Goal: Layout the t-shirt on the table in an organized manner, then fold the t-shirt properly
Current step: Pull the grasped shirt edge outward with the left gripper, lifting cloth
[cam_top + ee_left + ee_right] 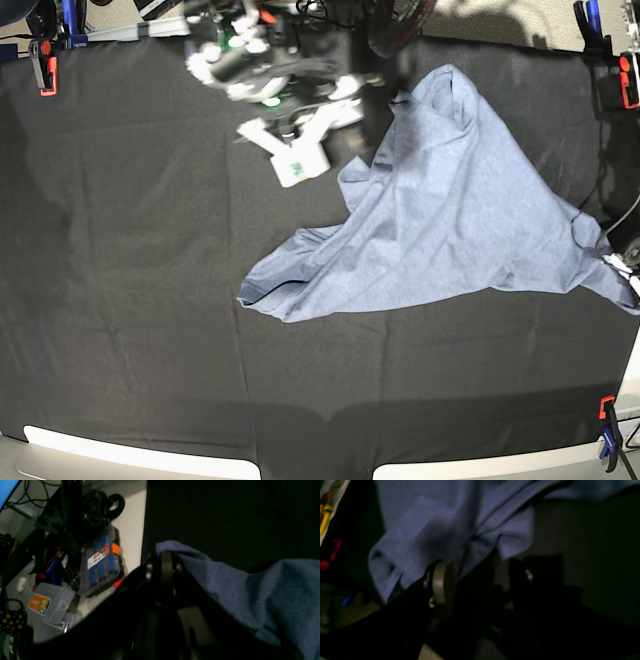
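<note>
The blue-grey t-shirt (450,220) lies crumpled on the black-clothed table (130,250), stretched from a raised peak at the far middle to the right edge, with a loose tail toward the centre. In the left wrist view my left gripper (165,556) is shut on an edge of the t-shirt (275,587), which drapes away to the right. My right gripper (482,577) has its jaws wide apart in the air well above the table, beside the t-shirt (432,525); I cannot tell whether the cloth touches them. The right arm (260,70) shows blurred at the far side.
Orange-black clamps (45,65) (625,75) (605,415) pin the cloth at the table's edges. Beyond the table edge beside the left gripper lie plastic cases (102,560) (48,602), cables and a remote.
</note>
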`<control>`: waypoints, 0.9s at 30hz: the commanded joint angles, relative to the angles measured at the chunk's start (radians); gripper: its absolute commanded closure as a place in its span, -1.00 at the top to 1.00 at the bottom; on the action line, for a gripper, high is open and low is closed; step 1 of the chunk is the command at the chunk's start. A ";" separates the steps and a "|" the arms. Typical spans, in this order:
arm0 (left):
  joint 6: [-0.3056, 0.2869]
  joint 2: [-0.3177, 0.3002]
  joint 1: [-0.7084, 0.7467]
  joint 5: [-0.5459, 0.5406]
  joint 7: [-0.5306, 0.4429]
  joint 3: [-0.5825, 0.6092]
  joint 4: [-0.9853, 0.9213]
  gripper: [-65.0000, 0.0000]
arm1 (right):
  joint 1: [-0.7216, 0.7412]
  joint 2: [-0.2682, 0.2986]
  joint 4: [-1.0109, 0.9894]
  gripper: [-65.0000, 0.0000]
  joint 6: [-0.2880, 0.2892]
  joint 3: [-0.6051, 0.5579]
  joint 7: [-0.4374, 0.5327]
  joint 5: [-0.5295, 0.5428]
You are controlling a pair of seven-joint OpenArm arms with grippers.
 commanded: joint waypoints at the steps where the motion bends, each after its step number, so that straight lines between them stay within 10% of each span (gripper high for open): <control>1: 0.012 -0.026 -0.024 -0.001 -0.021 -0.009 0.015 -1.00 | 0.002 -0.013 -0.003 0.02 0.005 -0.019 0.005 0.005; 15: 0.012 -0.026 -0.024 -0.010 -0.021 -0.009 0.015 -1.00 | 0.108 -0.149 -0.288 0.00 -0.003 -0.101 0.023 -0.079; 21: 0.012 -0.026 -0.024 -0.031 -0.021 -0.009 0.015 -1.00 | 0.116 -0.149 -0.286 -1.00 0.096 -0.101 0.086 -0.105; 27: 0.012 -0.026 -0.021 -0.031 -0.021 -0.009 0.015 -1.00 | 0.110 -0.149 -0.079 -1.00 0.150 -0.101 -0.046 -0.154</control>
